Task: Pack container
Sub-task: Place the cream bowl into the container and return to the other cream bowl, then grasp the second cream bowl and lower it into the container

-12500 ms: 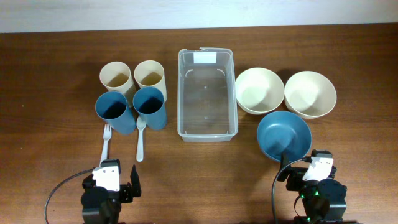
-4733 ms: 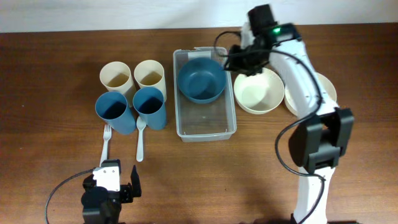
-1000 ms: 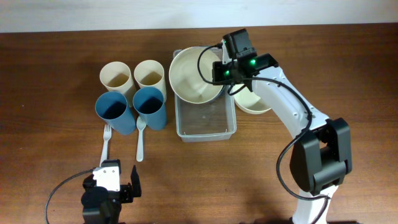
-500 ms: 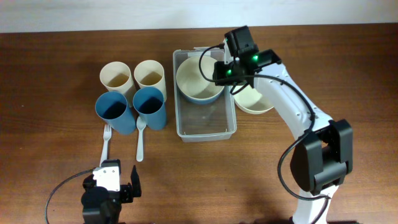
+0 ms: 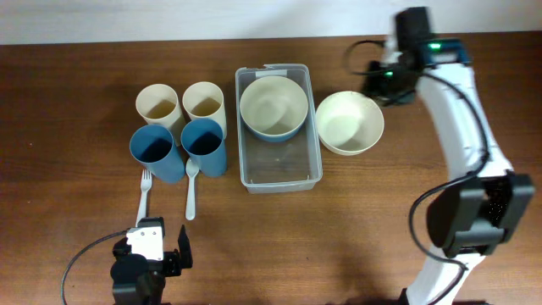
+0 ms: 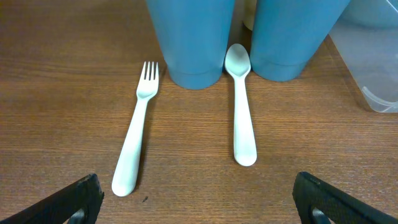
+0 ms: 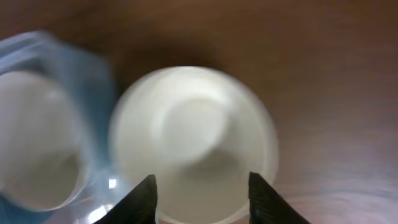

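Clear rectangular plastic container [image 5: 279,165], rounded corners, rimmed: centre of brown wooden table [image 5: 68,102], long axis near-to-far. Far half taken up by nested cream bowl [image 5: 273,106] sitting inside round blue bowl [image 5: 279,136]; near half bare.

White right arm [image 5: 461,110]: runs up right side of table, wrist at far edge.

Loose cream bowl [image 5: 350,123]: upright on table, tight against container's right wall; touching or not, can't tell.

Left of container, 4 cups in a square: 2 cream cups [image 5: 157,104] far, 2 blue cups [image 5: 155,151] near. Right-hand blue one just beside container.

White plastic fork [image 6: 135,140] & white plastic spoon [image 6: 242,106]: flat on table, near side of blue cups, handles pointing near, spoon to right of fork, spoon tip right at base of a blue cup.

Right gripper [image 7: 202,180]: fingers apart, nothing btwn them, loose cream bowl beyond; wrist view blurred.

Left gripper [image 6: 198,186]: near-left of table, fingers spread wide, empty, facing fork & spoon.
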Action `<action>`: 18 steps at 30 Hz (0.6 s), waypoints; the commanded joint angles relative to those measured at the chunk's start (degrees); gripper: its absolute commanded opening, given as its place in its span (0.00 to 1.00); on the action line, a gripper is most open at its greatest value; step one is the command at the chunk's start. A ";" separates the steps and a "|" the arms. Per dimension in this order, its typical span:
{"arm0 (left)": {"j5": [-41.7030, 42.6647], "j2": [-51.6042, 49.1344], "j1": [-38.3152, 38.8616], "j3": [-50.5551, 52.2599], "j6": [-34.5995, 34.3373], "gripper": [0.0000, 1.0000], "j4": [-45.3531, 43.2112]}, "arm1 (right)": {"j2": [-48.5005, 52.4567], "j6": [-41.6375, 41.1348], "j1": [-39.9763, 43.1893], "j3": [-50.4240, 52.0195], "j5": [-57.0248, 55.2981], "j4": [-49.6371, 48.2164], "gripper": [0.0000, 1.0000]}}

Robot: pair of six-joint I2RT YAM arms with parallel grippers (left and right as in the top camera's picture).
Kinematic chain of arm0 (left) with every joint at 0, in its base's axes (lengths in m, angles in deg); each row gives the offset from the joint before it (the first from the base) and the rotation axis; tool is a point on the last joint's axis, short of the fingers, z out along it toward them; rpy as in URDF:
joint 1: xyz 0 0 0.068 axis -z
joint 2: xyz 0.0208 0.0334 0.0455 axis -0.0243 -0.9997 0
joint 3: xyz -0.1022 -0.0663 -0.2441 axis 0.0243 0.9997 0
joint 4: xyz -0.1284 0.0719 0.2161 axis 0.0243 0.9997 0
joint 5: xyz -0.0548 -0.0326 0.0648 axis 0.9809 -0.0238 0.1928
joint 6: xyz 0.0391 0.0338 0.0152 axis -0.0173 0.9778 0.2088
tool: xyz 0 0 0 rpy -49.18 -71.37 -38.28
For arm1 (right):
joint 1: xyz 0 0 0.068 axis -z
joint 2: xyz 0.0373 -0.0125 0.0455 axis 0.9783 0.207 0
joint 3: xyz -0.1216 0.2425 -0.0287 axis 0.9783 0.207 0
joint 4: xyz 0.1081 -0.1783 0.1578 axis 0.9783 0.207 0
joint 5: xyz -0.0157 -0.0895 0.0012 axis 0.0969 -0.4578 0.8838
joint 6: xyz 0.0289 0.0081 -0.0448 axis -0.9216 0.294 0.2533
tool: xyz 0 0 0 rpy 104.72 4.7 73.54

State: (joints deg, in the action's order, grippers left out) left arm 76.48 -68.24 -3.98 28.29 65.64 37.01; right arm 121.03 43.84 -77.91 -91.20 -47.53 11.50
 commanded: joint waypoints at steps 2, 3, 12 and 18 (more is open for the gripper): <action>0.61 0.33 0.24 0.33 0.92 1.00 -0.04 | 0.50 0.55 4.07 6.23 -1.92 -0.94 0.45; 0.61 0.33 0.24 0.33 0.92 0.99 -0.04 | 0.76 0.52 4.76 7.58 -2.91 -1.84 0.47; 0.61 0.33 0.24 0.33 0.92 0.99 -0.02 | 3.63 6.27 6.84 19.32 6.19 -13.03 0.54; 0.61 0.33 0.24 0.33 0.92 0.99 -0.04 | 3.65 6.36 5.90 26.25 6.21 -19.52 0.34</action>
State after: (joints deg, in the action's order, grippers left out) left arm 76.48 -68.24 -3.98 28.29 65.66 37.01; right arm 124.09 49.11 -71.46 -67.68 -42.83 -6.12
